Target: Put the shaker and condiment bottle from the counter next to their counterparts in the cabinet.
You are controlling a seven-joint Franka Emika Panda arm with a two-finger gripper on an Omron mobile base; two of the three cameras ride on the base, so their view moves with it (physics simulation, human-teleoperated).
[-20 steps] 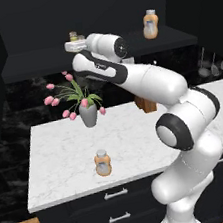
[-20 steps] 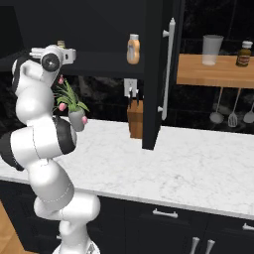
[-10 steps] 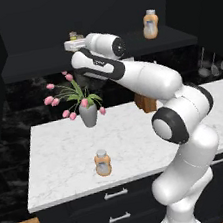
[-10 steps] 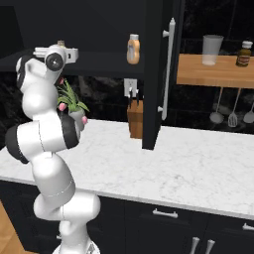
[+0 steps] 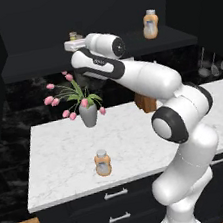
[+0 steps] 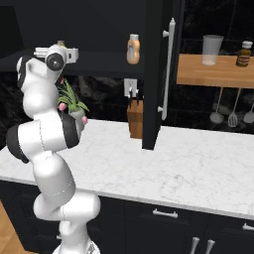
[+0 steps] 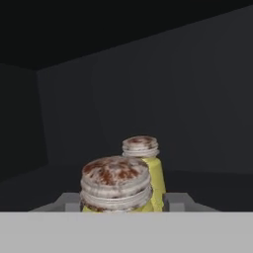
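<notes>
My gripper (image 7: 121,201) is open around the shaker (image 7: 115,184), a yellow-green cylinder with a grey cap, inside the dark cabinet (image 5: 35,64). Its counterpart shaker (image 7: 144,165) stands close behind it on the shelf, slightly to the right. From the left base view the gripper (image 5: 72,44) is at the shelf's left part with a grey cap (image 5: 73,36) showing above it. The counterpart orange bottle (image 5: 151,23) stands far to the right on the same shelf. The condiment bottle (image 5: 103,163) stands upright on the white counter (image 5: 55,162) near its front edge.
A grey vase of pink tulips (image 5: 87,112) stands on the counter below the gripper. A wooden knife block (image 6: 135,119) sits at the back wall. The open black cabinet door (image 6: 158,74) juts out beside a wooden shelf (image 6: 213,72) with a glass and a jar.
The hand has edged slightly up and deeper over the cabinet shelf with the shaker, and the arm's elbow has shifted. The bottle on the counter has not moved.
</notes>
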